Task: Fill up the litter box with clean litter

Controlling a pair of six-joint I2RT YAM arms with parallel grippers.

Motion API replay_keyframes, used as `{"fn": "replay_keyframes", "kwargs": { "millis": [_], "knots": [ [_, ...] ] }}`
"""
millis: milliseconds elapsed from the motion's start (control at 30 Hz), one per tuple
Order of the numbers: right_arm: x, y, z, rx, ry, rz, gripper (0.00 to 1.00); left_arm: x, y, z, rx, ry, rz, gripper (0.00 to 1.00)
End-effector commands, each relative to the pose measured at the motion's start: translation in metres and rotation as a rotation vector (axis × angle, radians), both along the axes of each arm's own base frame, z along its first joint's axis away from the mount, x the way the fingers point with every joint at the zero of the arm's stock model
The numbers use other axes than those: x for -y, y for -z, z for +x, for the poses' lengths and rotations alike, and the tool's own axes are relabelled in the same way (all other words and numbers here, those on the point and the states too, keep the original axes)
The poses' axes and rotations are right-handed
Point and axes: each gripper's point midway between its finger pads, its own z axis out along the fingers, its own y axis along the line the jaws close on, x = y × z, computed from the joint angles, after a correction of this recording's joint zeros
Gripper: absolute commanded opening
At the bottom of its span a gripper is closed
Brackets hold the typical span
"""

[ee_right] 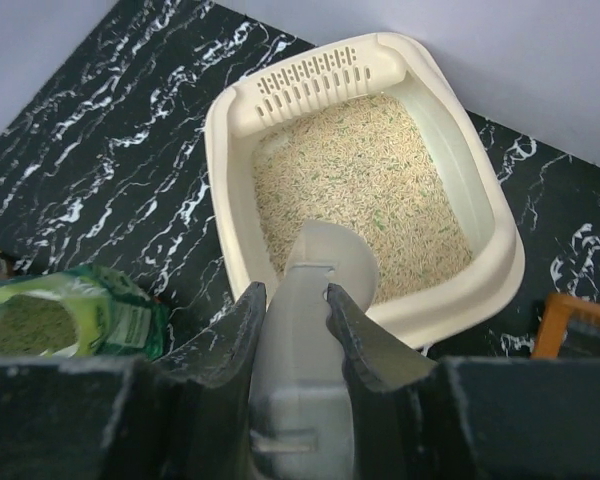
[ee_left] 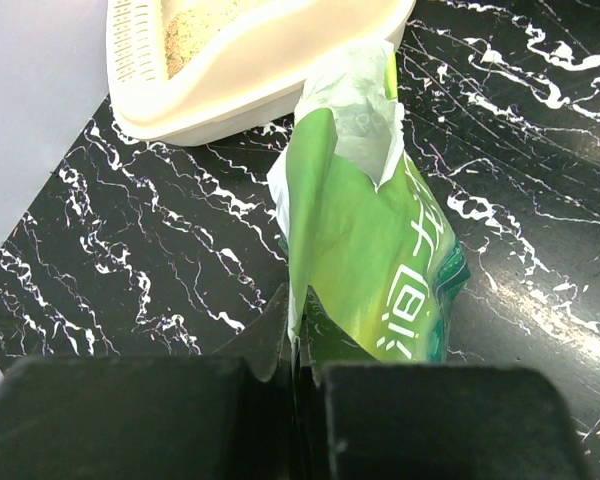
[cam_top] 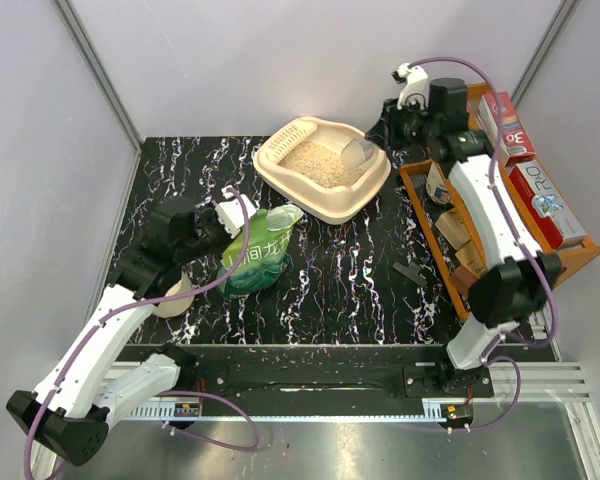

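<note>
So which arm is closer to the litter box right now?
Right. The right end effector holds a grey scoop over the litter box; the left end effector is apart from it, clamped on the green bag.

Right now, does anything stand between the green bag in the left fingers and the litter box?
Nothing visible: only table surface lies between the green bag and the litter box. The grey scoop, held in the right fingers, hangs over the box's far corner.
</note>
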Motion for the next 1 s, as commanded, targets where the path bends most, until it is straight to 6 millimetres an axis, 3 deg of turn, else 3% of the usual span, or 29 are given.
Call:
{"fn": "replay_keyframes", "kwargs": {
  "millis": [0, 67, 100, 167, 200, 233, 267, 300, 400, 633, 733, 967],
  "knots": [
    [0.013, -0.059, -0.054, 0.097, 0.031, 0.098, 0.0, 0.017, -0.043, 0.008, 0.126, 0.041, -0.13, 0.01],
    [0.011, -0.062, -0.085, 0.073, 0.0, 0.134, 0.0, 0.019, -0.044, 0.008, 0.129, 0.047, -0.134, 0.01],
    [0.006, -0.039, -0.1, -0.011, -0.033, 0.161, 0.0, 0.019, -0.043, 0.009, 0.126, 0.046, -0.135, 0.01],
    [0.002, -0.027, -0.126, -0.07, -0.073, 0.198, 0.0, 0.02, -0.043, 0.011, 0.127, 0.045, -0.136, 0.01],
    [-0.001, 0.0, -0.137, -0.155, -0.089, 0.215, 0.0, 0.02, -0.044, 0.011, 0.129, 0.044, -0.138, 0.01],
    [-0.008, 0.007, -0.149, -0.19, -0.144, 0.241, 0.0, 0.02, -0.044, 0.012, 0.128, 0.042, -0.137, 0.01],
    [-0.01, 0.014, -0.156, -0.216, -0.16, 0.255, 0.0, 0.02, -0.045, 0.011, 0.129, 0.044, -0.142, 0.01],
    [-0.011, 0.037, -0.162, -0.288, -0.153, 0.271, 0.0, 0.02, -0.046, 0.012, 0.128, 0.041, -0.141, 0.01],
    [-0.018, 0.071, -0.169, -0.373, -0.201, 0.302, 0.0, 0.02, -0.047, 0.01, 0.126, 0.046, -0.134, 0.01],
    [-0.033, 0.123, -0.16, -0.508, -0.318, 0.329, 0.09, 0.018, -0.044, 0.007, 0.12, 0.042, -0.132, 0.0],
    [-0.03, 0.144, -0.157, -0.578, -0.303, 0.32, 0.11, 0.017, -0.044, 0.005, 0.122, 0.044, -0.132, 0.0],
    [-0.004, 0.163, -0.132, -0.636, -0.172, 0.344, 0.17, 0.011, -0.042, 0.004, 0.124, 0.03, -0.128, 0.0]
  ]
}}
